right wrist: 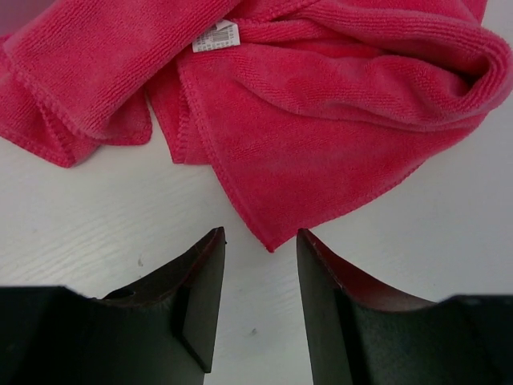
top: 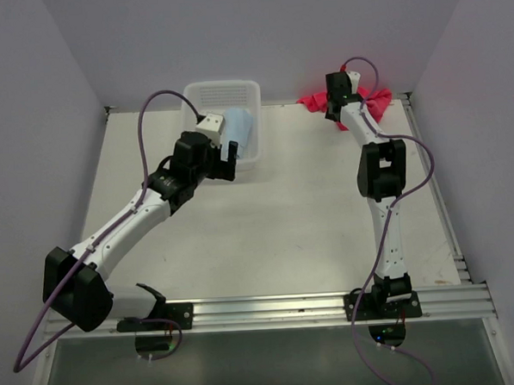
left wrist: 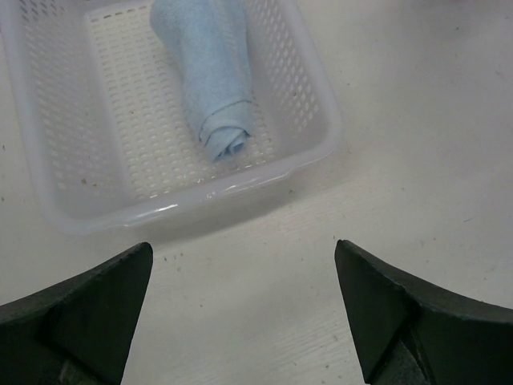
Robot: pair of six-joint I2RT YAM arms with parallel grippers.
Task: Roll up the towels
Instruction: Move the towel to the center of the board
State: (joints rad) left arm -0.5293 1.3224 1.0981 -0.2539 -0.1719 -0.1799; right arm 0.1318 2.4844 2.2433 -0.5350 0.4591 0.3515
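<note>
A rolled light-blue towel [left wrist: 212, 76] lies inside a white perforated basket [left wrist: 313, 120]; both show in the top view, the towel [top: 241, 133] in the basket [top: 222, 95] at the back of the table. My left gripper [left wrist: 240, 265] is open and empty, just in front of the basket's near wall. A crumpled red towel [right wrist: 321, 88] lies at the back right of the table [top: 375, 100]. My right gripper [right wrist: 260, 241] is open, its fingertips on either side of the towel's nearest corner, not closed on it.
The white tabletop [top: 276, 226] stretches between the arms. Grey walls close the back and both sides. A metal rail [top: 332, 305] runs along the near edge with both arm bases on it.
</note>
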